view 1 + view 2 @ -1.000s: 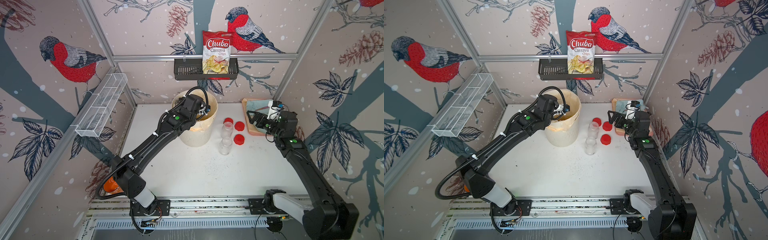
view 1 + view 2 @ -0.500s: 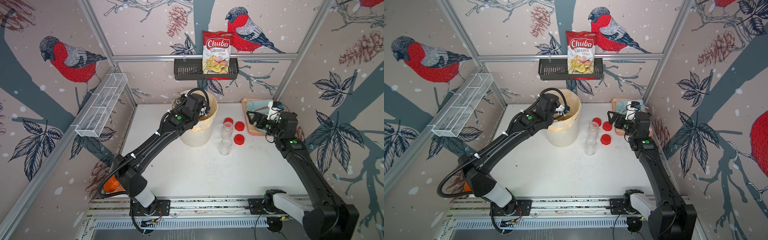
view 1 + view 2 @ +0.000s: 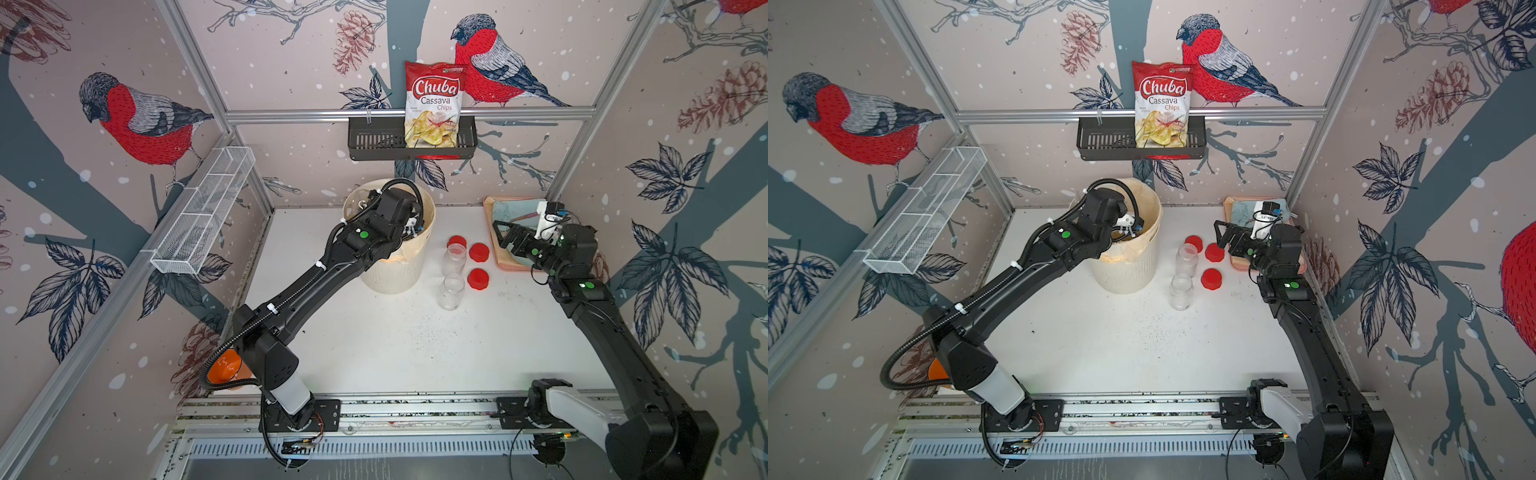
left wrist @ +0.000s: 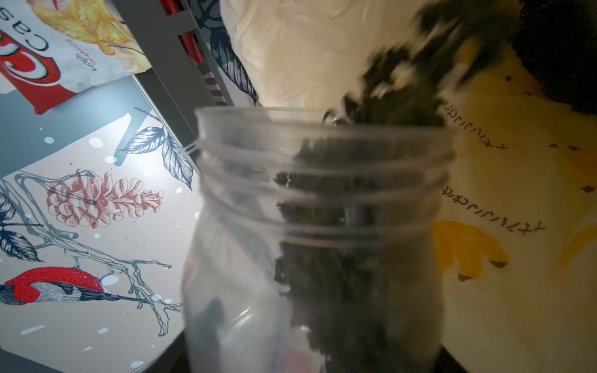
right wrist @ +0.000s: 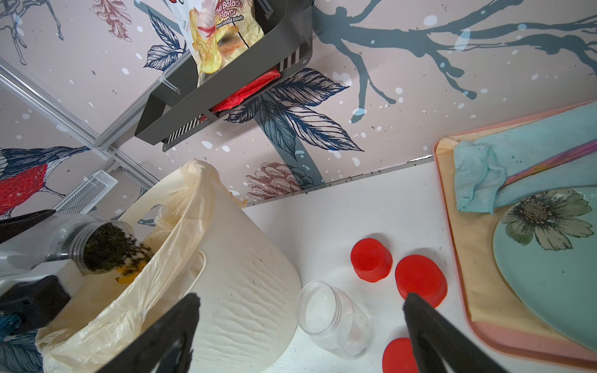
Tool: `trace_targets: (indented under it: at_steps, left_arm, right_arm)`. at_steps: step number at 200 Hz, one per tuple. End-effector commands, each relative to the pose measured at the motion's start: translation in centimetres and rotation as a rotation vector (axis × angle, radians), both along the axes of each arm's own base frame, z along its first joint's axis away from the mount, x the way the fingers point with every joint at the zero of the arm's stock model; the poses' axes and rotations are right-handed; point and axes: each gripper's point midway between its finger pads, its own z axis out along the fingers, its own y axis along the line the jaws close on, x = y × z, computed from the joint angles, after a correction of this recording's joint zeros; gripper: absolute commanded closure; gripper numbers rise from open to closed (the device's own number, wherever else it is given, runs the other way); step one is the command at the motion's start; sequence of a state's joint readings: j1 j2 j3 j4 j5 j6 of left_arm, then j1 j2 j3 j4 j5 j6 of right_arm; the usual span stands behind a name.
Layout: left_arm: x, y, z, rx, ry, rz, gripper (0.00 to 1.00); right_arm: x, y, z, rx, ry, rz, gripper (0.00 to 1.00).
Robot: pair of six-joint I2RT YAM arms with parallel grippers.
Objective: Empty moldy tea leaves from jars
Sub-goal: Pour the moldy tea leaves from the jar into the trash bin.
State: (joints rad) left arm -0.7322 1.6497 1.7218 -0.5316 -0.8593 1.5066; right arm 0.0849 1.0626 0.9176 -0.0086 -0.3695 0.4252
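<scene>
My left gripper (image 3: 1128,224) is shut on a clear jar (image 4: 323,226) and holds it tipped, mouth down, over the white ribbed bin (image 3: 395,274). Dark tea leaves (image 4: 361,193) fill one side of that jar and spill from its mouth. In the right wrist view the same jar (image 5: 64,239) sheds tea leaves (image 5: 109,248) into the bag liner (image 5: 181,226). Two lidless jars (image 3: 454,257) (image 3: 451,291) stand right of the bin and look empty. Three red lids (image 3: 456,242) (image 3: 478,252) (image 3: 477,277) lie beside them. My right gripper (image 5: 301,299) hovers open near the lids, holding nothing.
A pink tray (image 3: 505,266) with a blue cloth and a flowered plate (image 5: 549,258) sits at the back right. A chips bag (image 3: 432,108) stands in a black wall basket. A white wire shelf (image 3: 203,208) hangs on the left wall. Dark crumbs (image 3: 419,328) dot the table.
My left arm has shifted slightly over the bin with the jar. The right arm has stayed where it was.
</scene>
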Motion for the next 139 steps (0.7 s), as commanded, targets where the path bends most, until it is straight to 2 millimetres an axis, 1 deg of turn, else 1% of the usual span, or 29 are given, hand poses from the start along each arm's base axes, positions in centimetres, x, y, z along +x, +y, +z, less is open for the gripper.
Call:
trace_targets:
  at_steps: [1, 17, 34, 42, 68, 81, 95, 114, 124, 130, 139]
  left_arm:
    - [-0.2, 0.1, 1.2, -0.031, -0.023, -0.002, 0.37]
    - [-0.4, 0.0, 2.5, -0.052, -0.039, -0.010, 0.37]
    - [-0.6, 0.2, 2.8, -0.057, -0.044, -0.013, 0.37]
    - [-0.7, 0.2, 2.5, -0.055, -0.038, -0.011, 0.37]
    - [-0.6, 0.0, 0.2, -0.052, 0.002, -0.008, 0.37]
    - [-0.4, 0.1, -0.1, -0.062, 0.009, -0.007, 0.37]
    - [0.0, 0.5, 0.7, -0.056, -0.008, -0.005, 0.37]
    - [0.6, 0.6, 3.0, -0.059, -0.052, -0.012, 0.37]
    - [0.8, 0.5, 3.9, -0.068, -0.067, -0.019, 0.36]
    - [0.9, 0.4, 4.0, -0.071, -0.069, -0.022, 0.36]
    - [0.8, 0.3, 3.5, -0.069, -0.057, -0.028, 0.36]
  right_arm:
    - [0.1, 0.2, 1.0, 0.022, -0.035, 0.011, 0.02]
    - [0.1, 0.3, 1.0, 0.028, -0.037, 0.013, 0.02]
    - [0.2, 0.3, 0.8, 0.028, -0.033, 0.016, 0.02]
    - [0.3, 0.4, 0.7, 0.028, -0.031, 0.018, 0.02]
    - [0.3, 0.5, 0.6, 0.033, -0.027, 0.023, 0.02]
    - [0.3, 0.6, 0.7, 0.035, -0.027, 0.027, 0.02]
    - [0.3, 0.6, 0.9, 0.037, -0.029, 0.028, 0.01]
    - [0.3, 0.6, 1.0, 0.040, -0.033, 0.031, 0.01]
    - [0.3, 0.7, 1.0, 0.040, -0.033, 0.033, 0.01]
    - [0.4, 0.7, 1.0, 0.042, -0.033, 0.034, 0.01]
    - [0.4, 0.7, 1.0, 0.042, -0.031, 0.037, 0.01]
